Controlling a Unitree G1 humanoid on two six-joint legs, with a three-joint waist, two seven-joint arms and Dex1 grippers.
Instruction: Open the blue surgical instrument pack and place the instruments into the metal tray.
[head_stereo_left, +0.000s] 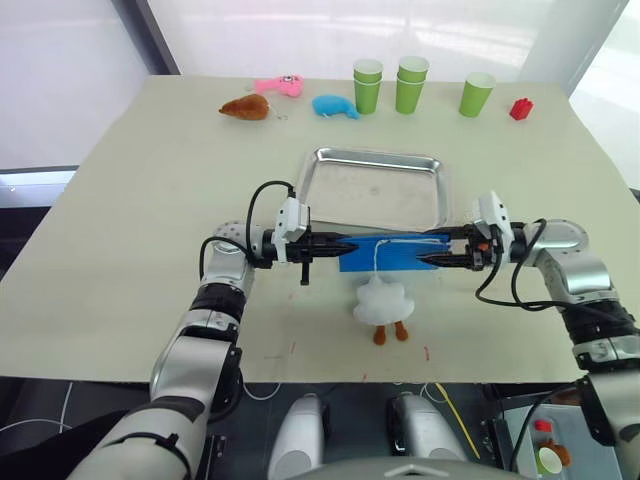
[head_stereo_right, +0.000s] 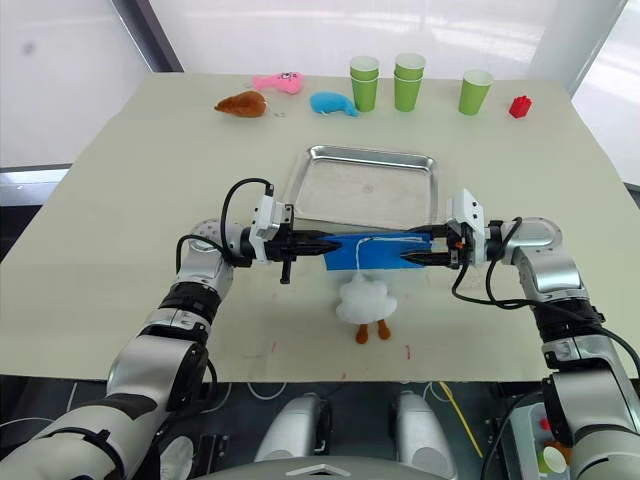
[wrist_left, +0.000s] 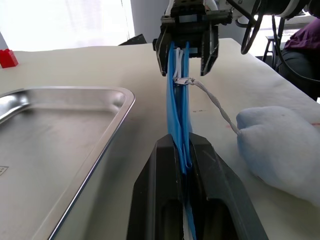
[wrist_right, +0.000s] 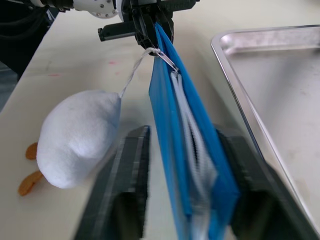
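While the pack (head_stereo_left: 395, 254) hangs edge-up between my two claws just in front of the tray (head_stereo_left: 375, 186), I am at the opening step: the left claw (head_stereo_left: 338, 246) is clenched on one end, and the right claw (head_stereo_left: 425, 258) has its fingers either side of the other end, though I cannot tell whether it is clamped. Next, I judge, the zip must be run open, its pull tied by a cord to a white plush (head_stereo_left: 383, 301) lying on the counter (head_stereo_left: 120, 250) just beside the pack. The tray's near rim sits close behind the pack, the plush crowds the front, but both sides offer open room.
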